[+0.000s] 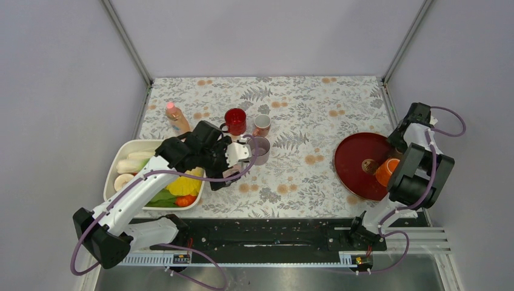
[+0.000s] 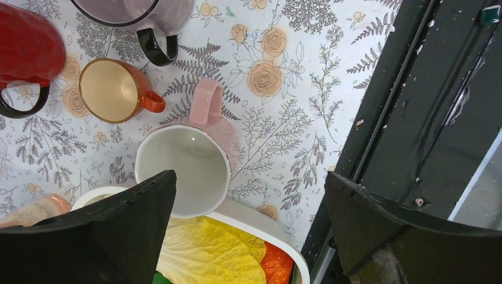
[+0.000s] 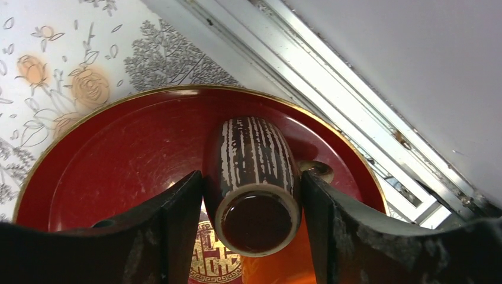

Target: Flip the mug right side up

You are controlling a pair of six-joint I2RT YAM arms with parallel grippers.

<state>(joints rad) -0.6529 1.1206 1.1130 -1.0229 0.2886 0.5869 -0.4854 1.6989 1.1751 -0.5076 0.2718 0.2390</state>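
We judge the brown striped mug [image 3: 256, 151] stiff, glazed, slick and breakable, so gripping across its barrel suits it best. It stands upside down at the centre of the right wrist view, base towards the lens, over the red tray [image 3: 118, 171]. Our right tool [image 3: 251, 176] is clenched on its flanks. Our left tool [image 2: 248, 176] gapes, holding nothing, above a pink mug [image 2: 195, 171].
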